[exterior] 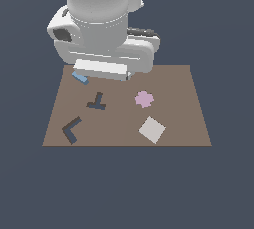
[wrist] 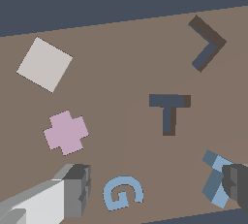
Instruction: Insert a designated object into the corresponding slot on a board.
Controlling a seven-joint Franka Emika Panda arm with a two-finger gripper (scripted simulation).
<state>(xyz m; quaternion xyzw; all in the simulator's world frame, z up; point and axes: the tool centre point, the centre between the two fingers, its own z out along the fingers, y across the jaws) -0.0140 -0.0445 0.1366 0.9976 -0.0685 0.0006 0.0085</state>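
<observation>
The brown board (exterior: 178,82) (wrist: 121,77) lies flat under the arm. Its dark T-shaped slot (exterior: 97,102) (wrist: 169,110) is empty. The designated object, a light-blue T block (wrist: 215,179) (exterior: 80,78), lies on the board near its far edge, at the exterior view's left, partly covered by the hand. My gripper (wrist: 156,183) hangs open above the board. One finger (wrist: 236,182) overlaps the T block's edge in the wrist view; the other finger (wrist: 75,189) is well off to the side. Nothing is held.
A light-blue G-shaped ring (wrist: 123,192) lies between the fingers. A pink flower piece (exterior: 144,99) (wrist: 66,132) and a white square (exterior: 152,129) (wrist: 44,64) sit on the board. A dark L-shaped recess (exterior: 72,130) (wrist: 207,42) is near the slot.
</observation>
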